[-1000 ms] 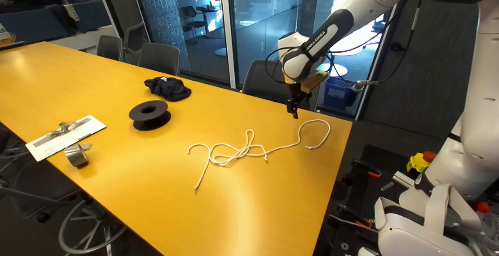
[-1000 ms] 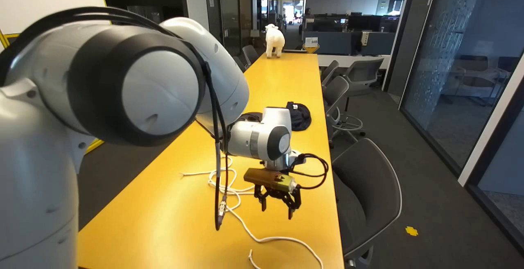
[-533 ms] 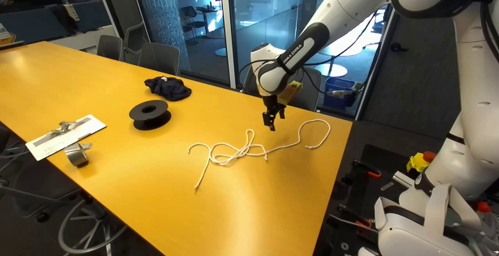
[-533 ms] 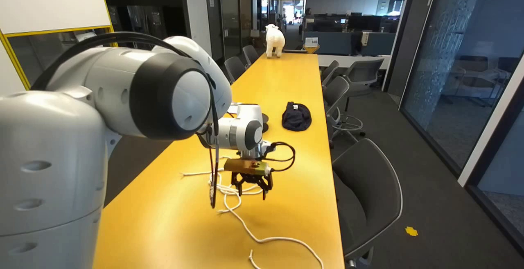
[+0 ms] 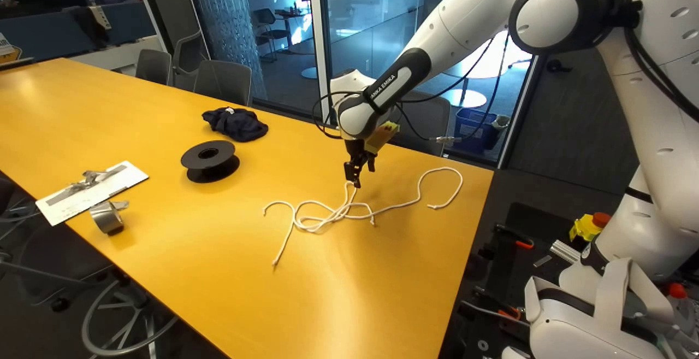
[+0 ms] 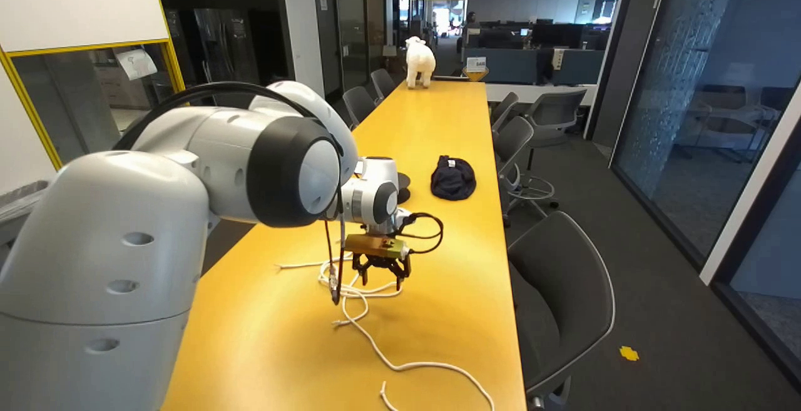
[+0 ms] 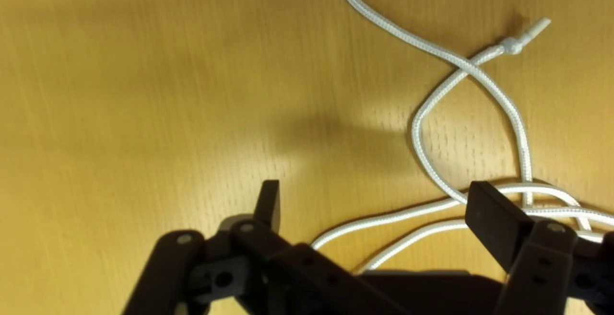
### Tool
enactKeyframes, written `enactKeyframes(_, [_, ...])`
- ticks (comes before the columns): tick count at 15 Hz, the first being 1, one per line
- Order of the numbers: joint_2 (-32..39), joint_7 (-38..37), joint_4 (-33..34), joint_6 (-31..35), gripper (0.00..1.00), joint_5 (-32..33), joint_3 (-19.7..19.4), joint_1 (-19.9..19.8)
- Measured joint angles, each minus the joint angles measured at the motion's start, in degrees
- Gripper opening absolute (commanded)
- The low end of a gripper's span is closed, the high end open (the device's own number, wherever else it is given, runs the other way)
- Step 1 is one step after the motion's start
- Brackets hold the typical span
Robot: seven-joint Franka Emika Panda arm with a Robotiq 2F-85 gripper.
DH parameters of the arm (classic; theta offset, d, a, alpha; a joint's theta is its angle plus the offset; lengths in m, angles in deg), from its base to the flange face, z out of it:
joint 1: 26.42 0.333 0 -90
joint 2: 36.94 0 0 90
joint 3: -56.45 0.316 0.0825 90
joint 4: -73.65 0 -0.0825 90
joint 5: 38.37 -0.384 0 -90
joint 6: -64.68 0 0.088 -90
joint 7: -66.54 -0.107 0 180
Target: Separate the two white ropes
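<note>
Gripper [image 7: 375, 192] hung spread, empty — white ropes [image 5: 336, 215] lay tangled below; step wanted loop [image 7: 383, 218] centred between fingertips [image 7: 485, 209], then one gentle pinch

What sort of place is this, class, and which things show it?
Probably an open-plan office: a long table, grey chairs along both its sides, and dark monitors in the background.

In an exterior view, the camera looks down across the table [image 5: 371, 293]; in an exterior view, past the arm [image 6: 231, 154] to the far edge. The wrist camera faces down closely. All share the ropes [image 7: 466, 64].
</note>
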Motion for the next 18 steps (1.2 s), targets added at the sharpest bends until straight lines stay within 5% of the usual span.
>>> enactKeyframes(7, [4.0, 4.51, 4.31, -0.4, 1.0, -0.07, 3.34, 2.59])
enactKeyframes(18, [5.96, 22.8, 8.05, 0.42, 1.0, 5.4, 7.74, 7.68])
